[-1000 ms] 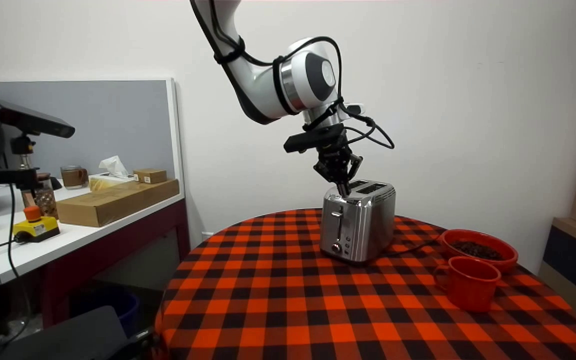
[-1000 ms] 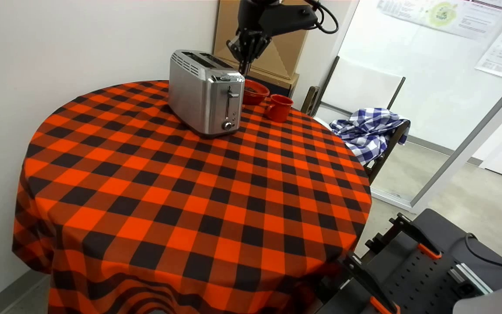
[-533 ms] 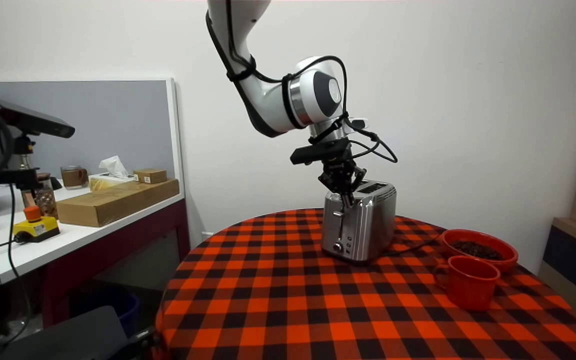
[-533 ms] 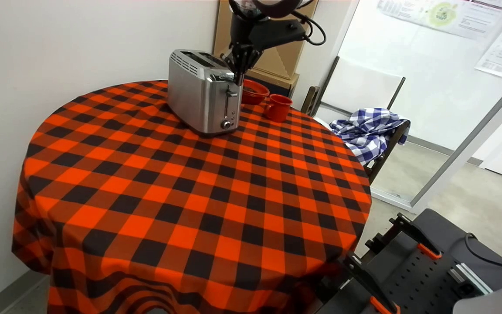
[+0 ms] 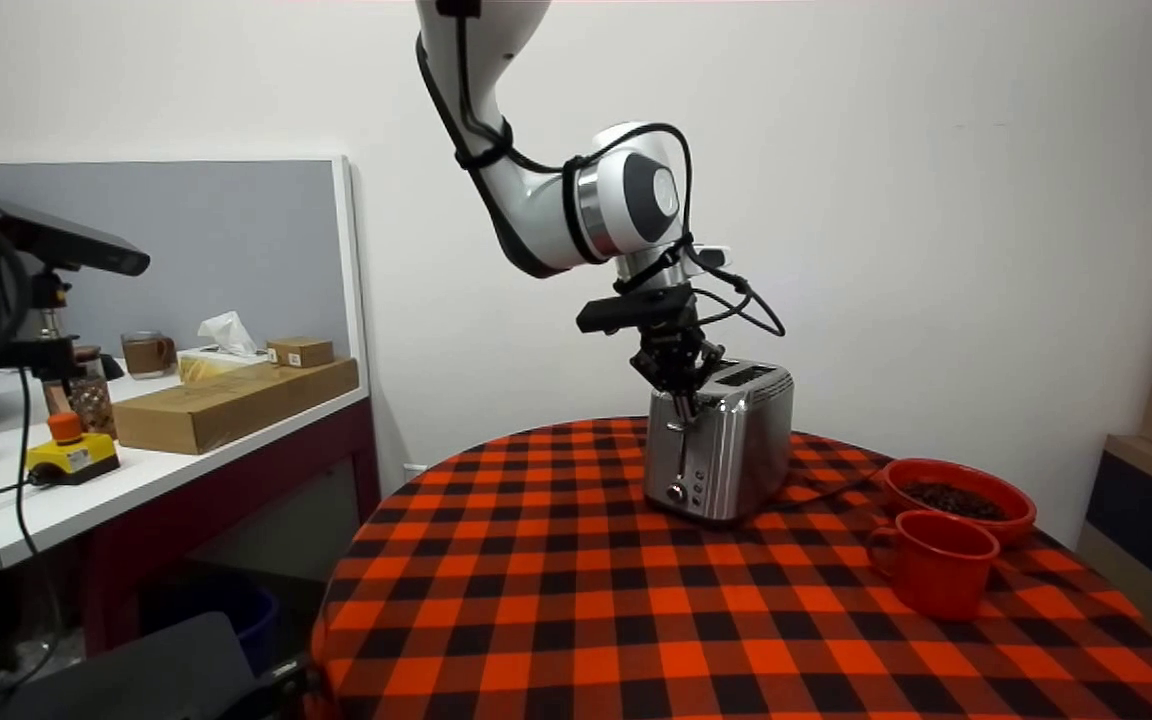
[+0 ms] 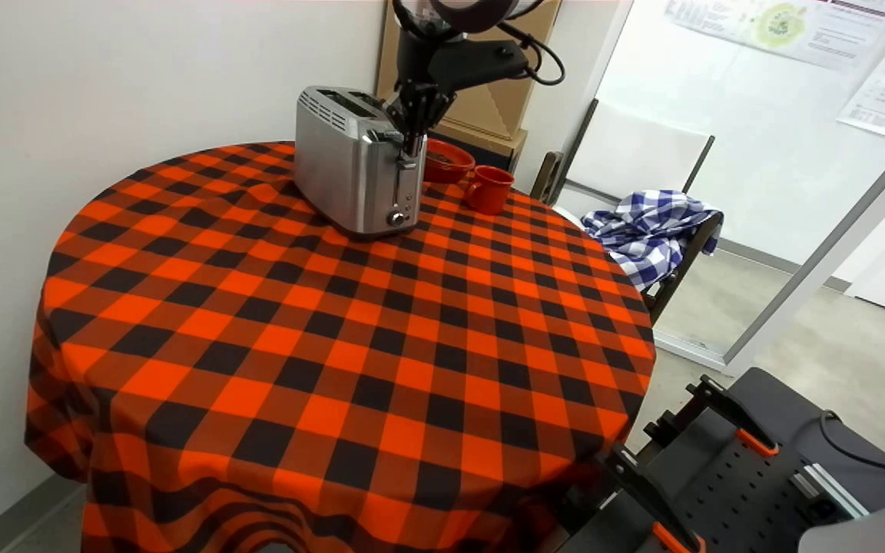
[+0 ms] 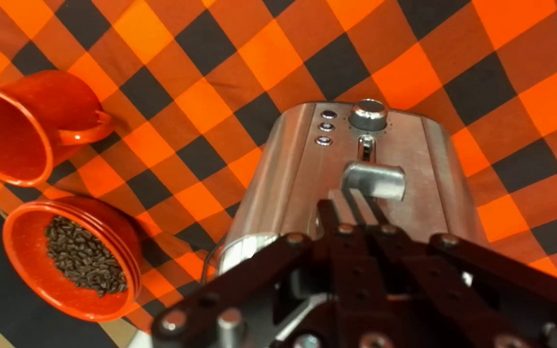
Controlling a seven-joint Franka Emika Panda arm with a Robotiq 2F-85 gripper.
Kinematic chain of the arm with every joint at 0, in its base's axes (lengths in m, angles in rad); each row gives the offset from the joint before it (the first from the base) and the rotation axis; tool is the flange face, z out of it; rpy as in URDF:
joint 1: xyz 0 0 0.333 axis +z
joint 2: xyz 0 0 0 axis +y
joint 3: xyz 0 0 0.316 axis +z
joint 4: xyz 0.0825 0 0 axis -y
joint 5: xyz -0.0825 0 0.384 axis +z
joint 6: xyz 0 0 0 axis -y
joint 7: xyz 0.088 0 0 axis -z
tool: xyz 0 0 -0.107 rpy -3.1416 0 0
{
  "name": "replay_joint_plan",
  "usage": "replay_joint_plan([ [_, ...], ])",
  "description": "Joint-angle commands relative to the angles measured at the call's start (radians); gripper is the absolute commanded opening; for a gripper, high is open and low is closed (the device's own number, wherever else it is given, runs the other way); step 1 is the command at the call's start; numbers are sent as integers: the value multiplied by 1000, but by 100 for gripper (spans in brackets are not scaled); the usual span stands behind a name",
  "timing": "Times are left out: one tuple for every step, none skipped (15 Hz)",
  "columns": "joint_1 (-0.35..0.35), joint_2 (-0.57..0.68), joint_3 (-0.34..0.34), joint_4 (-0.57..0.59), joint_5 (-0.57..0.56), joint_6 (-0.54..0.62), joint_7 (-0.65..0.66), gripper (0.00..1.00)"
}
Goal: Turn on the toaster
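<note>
Just right of the frame's middle in an exterior view, the toaster point(image 5: 736, 450) stands upright on the round table point(image 5: 496, 560). The pincer point(image 7: 348, 193) is clenched with nothing in it, its tips over the left part of the lever point(image 7: 382, 181) in the wrist view (touching or just above, I cannot tell). Pushing down that far off centre could let them skid off sideways; leaning inward might shove the toaster back; too short a stroke would probably leave the lever unlatched.

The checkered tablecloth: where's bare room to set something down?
In an exterior view, the tablecloth lies bare between the toaster, the red mug and the near edge. Crowded: at the lever, the tool close above, and between mug and bowl.
</note>
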Motion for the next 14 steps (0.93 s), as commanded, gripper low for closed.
replay_joint_plan([
  [27,71,-2,58,31,-13,-28,0],
  [35,90,-5,72,28,-12,-25,0],
  [38,101,-5,79,30,-17,-28,0],
  [42,121,-9,94,28,-18,-26,0],
  [43,135,-11,106,28,-26,-27,0],
  [46,156,-17,121,22,-31,-23,0],
  [46,168,-20,132,21,-40,-25,0],
  [44,190,-24,150,22,-50,-26,0],
  [45,204,-25,161,22,-59,-25,0],
  [48,224,-27,174,19,-67,-25,0],
  [50,238,-28,186,17,-78,-28,0],
  [48,261,-24,203,24,-90,-33,0],
  [49,274,-25,219,27,-108,-33,0],
  [43,280,-17,234,39,-135,-41,0],
])
